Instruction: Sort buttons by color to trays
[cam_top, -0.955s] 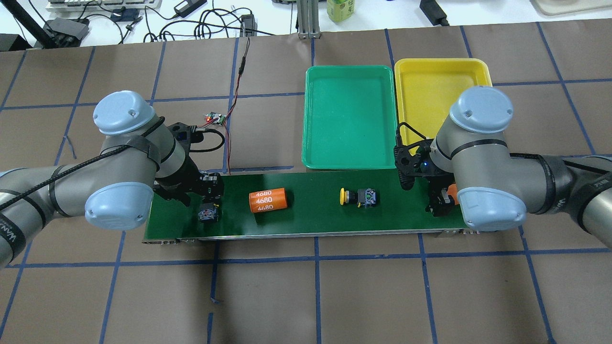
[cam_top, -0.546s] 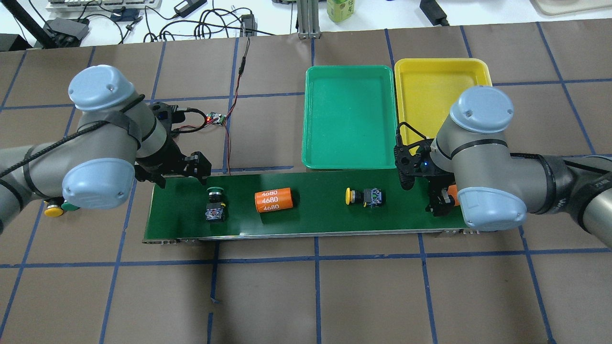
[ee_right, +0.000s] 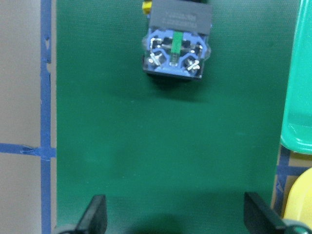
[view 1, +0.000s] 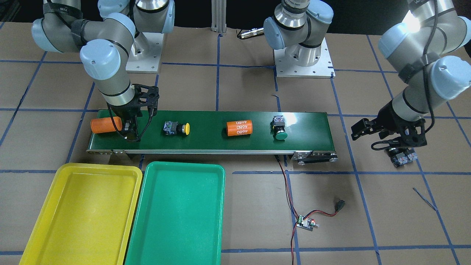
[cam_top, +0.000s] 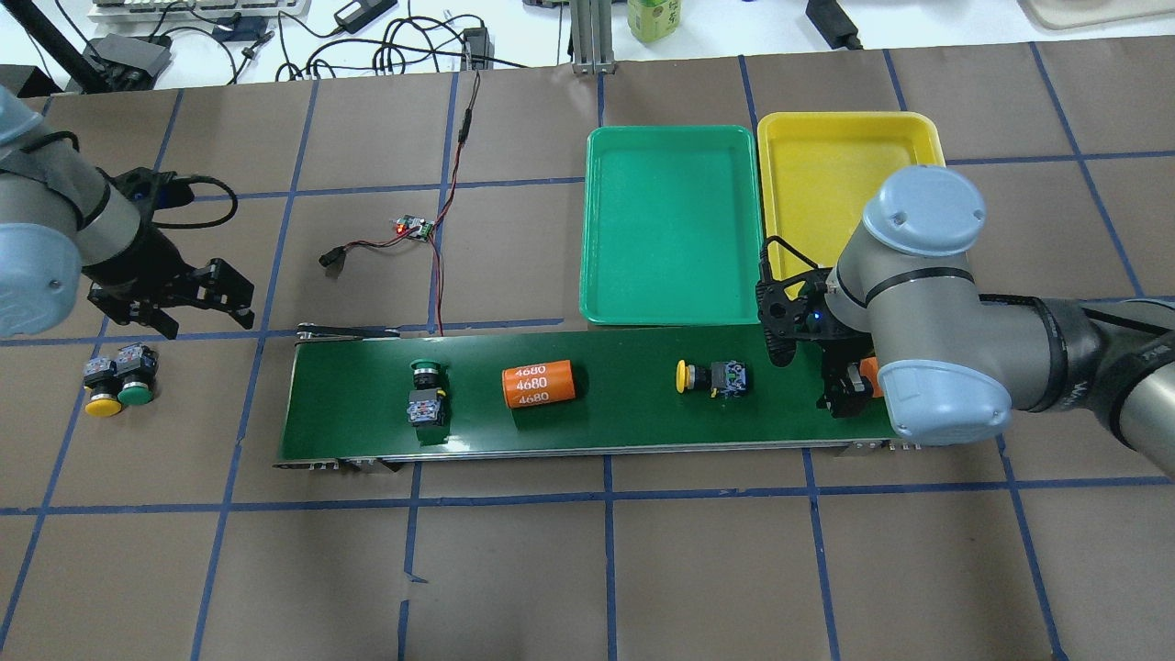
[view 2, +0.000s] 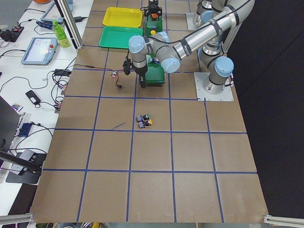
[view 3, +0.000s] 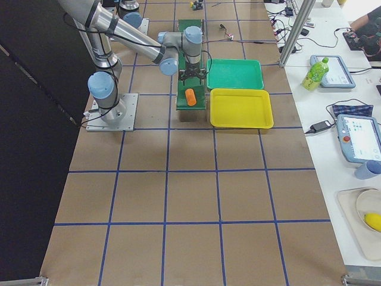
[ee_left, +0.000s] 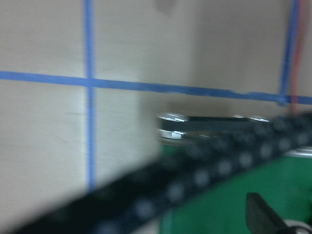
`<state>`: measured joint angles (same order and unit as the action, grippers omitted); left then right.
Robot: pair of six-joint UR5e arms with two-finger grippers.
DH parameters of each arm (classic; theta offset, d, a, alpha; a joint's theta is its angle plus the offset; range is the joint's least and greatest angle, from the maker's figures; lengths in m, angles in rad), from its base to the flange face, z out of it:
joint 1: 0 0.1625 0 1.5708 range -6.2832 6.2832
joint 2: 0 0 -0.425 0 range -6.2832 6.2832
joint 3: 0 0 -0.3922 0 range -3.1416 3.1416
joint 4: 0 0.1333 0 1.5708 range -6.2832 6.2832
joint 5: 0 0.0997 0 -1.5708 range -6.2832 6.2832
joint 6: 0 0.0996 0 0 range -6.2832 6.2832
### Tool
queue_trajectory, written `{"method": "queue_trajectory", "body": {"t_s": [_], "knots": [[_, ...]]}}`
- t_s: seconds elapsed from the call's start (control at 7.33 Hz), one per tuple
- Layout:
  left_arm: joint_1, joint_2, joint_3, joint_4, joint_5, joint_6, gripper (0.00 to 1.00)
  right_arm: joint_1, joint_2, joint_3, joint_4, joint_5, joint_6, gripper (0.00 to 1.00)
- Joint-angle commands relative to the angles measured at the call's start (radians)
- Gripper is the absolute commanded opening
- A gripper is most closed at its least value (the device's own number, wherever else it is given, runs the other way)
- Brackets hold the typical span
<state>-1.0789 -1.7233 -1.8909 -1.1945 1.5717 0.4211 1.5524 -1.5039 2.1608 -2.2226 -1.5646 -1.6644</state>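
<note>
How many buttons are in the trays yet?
None: the green tray and yellow tray hold no buttons. The left end effector and right end effector are open, empty. To sort: green button and yellow button on the belt, two buttons on the table.

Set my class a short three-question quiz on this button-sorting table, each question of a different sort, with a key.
1. True or false: the yellow plastic tray and the green plastic tray both hold no buttons.
2. What lies between the green-capped push-button and the yellow-capped push-button on the dark-green conveyor belt? A. an orange cylinder; B. a circuit board; C. a bottle.
3. How many push-buttons sit off the belt on the brown table, near the open left hand?
Key: 1 true; 2 A; 3 two.
</note>
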Motion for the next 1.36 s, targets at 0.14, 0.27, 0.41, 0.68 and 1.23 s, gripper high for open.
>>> {"method": "queue_trajectory", "body": {"t_s": [0.14, 0.27, 0.41, 0.68, 1.23], "knots": [[0.230, -0.105, 0.006, 0.125, 0.017, 0.146, 1.00, 0.000, 0.001, 0.001, 0.004, 0.000, 0.006, 1.00], [0.231, -0.136, 0.007, 0.175, 0.008, 0.149, 1.00, 0.000, 0.001, 0.001, 0.004, 0.001, 0.008, 1.00], [0.231, -0.177, 0.003, 0.243, 0.004, 0.204, 1.00, 0.000, 0.002, 0.001, 0.004, 0.002, 0.009, 1.00], [0.229, -0.219, 0.010, 0.265, 0.004, 0.255, 1.00, -0.002, 0.002, -0.001, 0.006, 0.012, 0.076, 1.00], [0.220, -0.248, -0.001, 0.263, -0.061, 0.260, 1.00, -0.002, 0.005, -0.001, 0.006, 0.015, 0.078, 1.00]]}}
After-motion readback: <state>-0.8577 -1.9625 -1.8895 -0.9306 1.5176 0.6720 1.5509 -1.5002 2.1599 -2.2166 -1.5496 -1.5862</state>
